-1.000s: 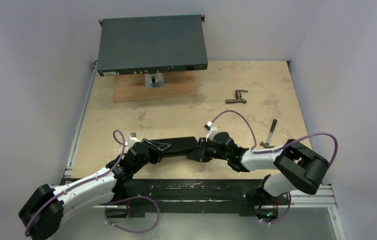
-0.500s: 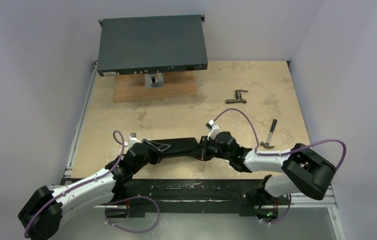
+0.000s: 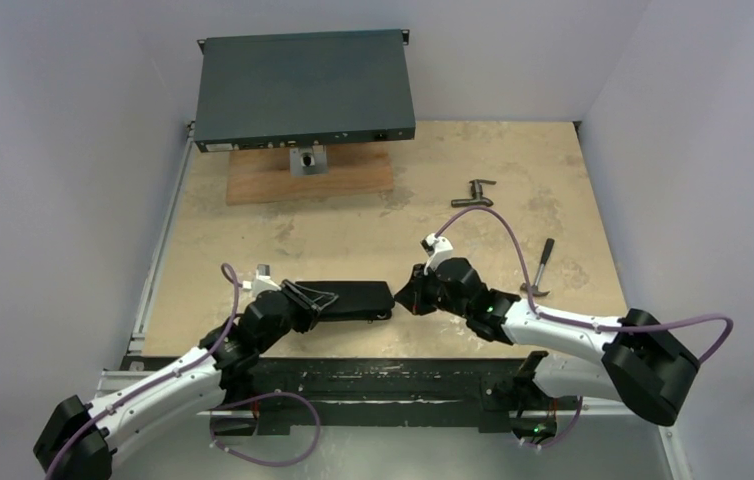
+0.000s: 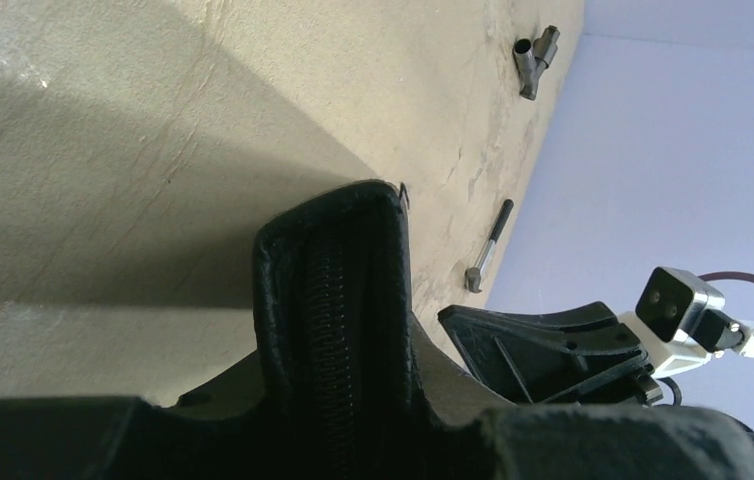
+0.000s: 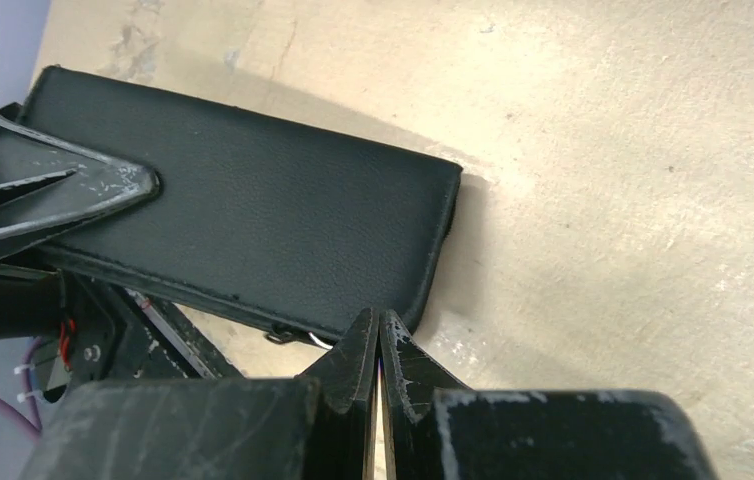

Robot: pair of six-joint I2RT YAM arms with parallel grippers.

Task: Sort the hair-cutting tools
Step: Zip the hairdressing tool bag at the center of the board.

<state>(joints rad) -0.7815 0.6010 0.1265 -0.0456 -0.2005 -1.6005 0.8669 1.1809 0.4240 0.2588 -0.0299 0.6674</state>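
A flat black case (image 3: 358,298) was held a little above the table (image 3: 513,160) near the front edge, long side running left to right. Its zipper edge looked closed, with a small metal pull (image 5: 291,338) at the near side. The hair-cutting tools could not be seen in any view. Whatever the case held was hidden.

The left claw (image 3: 325,297) grasped the case at its left end, one finger lying across the top. The right claw (image 5: 378,335) was clenched, its fingertips pressed together just beside the near right corner of the case. It sat close to the zipper pull but was not on it.

A small hammer (image 3: 538,268) lay to the right, just behind the right arm and well apart from the case. Farther back, a dark T-shaped fitting (image 3: 475,193) sat on the bare table. At the back left, a dark flat box (image 3: 303,85) rested over a wooden board (image 3: 353,180), with a small metal block (image 3: 305,158) on the board at the box's front edge.
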